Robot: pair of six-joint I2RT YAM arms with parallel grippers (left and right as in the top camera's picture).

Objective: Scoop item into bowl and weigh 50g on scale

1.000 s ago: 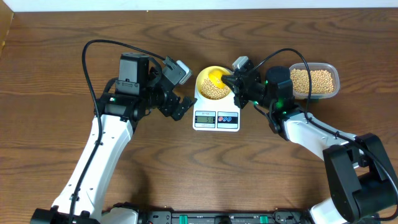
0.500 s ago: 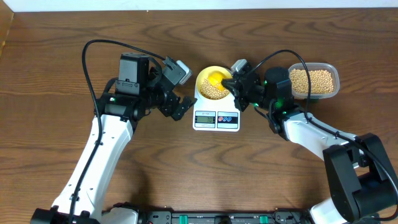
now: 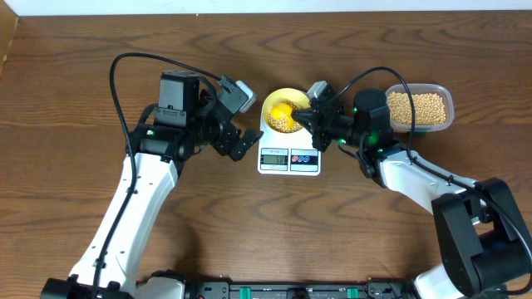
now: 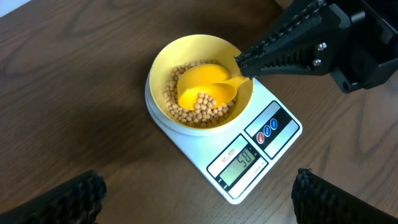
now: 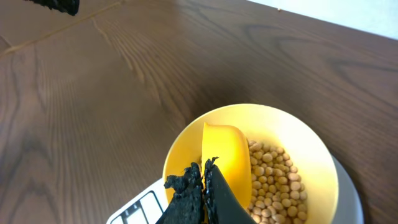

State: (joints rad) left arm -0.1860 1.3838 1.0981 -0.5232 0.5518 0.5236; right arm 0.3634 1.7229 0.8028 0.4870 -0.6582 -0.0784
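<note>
Scoop (image 4: 205, 90), clamped in my right gripper (image 5: 204, 173), sits in bowl (image 4: 163, 59) on scale (image 4: 287, 124) to trickle beans (image 4: 200, 116) toward target, seemingly reached; left gripper (image 3: 235, 120) open.

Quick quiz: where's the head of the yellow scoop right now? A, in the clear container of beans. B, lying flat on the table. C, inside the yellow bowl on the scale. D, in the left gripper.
C: the right gripper holds the scoop with its head down among the beans in the bowl, which sits on the scale.
</note>
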